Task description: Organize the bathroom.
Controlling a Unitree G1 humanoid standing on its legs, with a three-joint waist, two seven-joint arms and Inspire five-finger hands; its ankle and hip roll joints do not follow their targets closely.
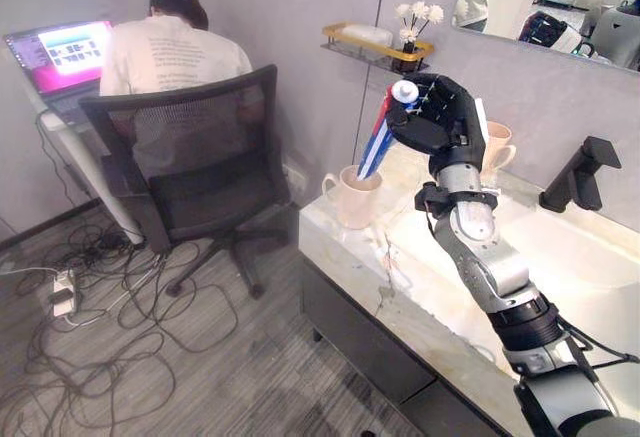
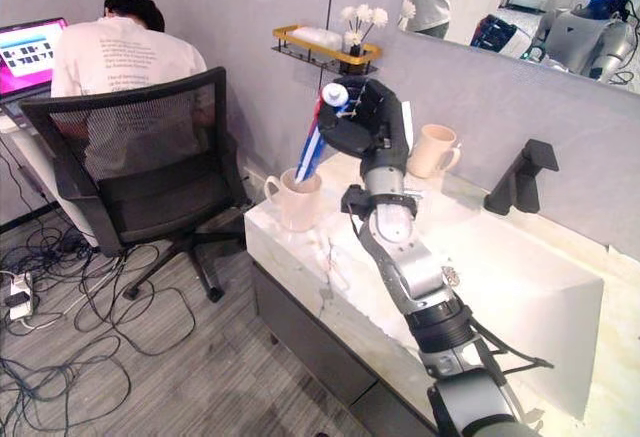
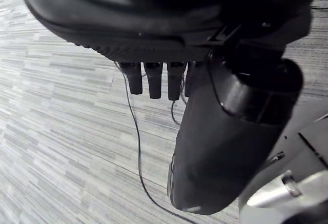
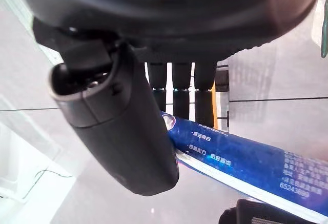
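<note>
A: What does the robot's right hand (image 1: pixel 438 117) have?

B: It has a blue toothpaste tube (image 1: pixel 377 141) with a white cap on top. The fingers (image 4: pixel 180 93) and thumb are curled round the upper part of the tube and pinch it.

A: Where is the tube?

B: It is up in the air, a bit tilted. Its bottom end points down into a pale mug (image 1: pixel 352 197) (the one by the left front corner of the counter (image 1: pixel 355 262)). If the tube touches the mug inside, the pictures cannot tell.

A: Is there another mug?

B: Yes. A second pale mug (image 2: pixel 432 150) stands near the back edge of the counter, by the wall, partly behind the hand.

A: What else is on the counter?

B: A black tap (image 1: pixel 579 175) stands at the back edge, over the white sink (image 1: pixel 590 257).

A: And on the wall?

B: A small gold shelf (image 1: pixel 375 45) with white flowers (image 1: pixel 417 15) in a dark little vase. A mirror (image 1: pixel 560 7) hangs beside it.

A: What about the left hand (image 3: pixel 174 39)?

B: It hangs over the grey striped floor (image 3: pixel 61 131). Its fingers are straight and loose, and it holds nothing.

A: Anyone else there?

B: A person (image 1: pixel 170 52) in a white shirt sits in a black office chair (image 1: pixel 195 172), back turned, at a laptop (image 1: pixel 60 52) with a pink screen (well apart from the counter).
</note>
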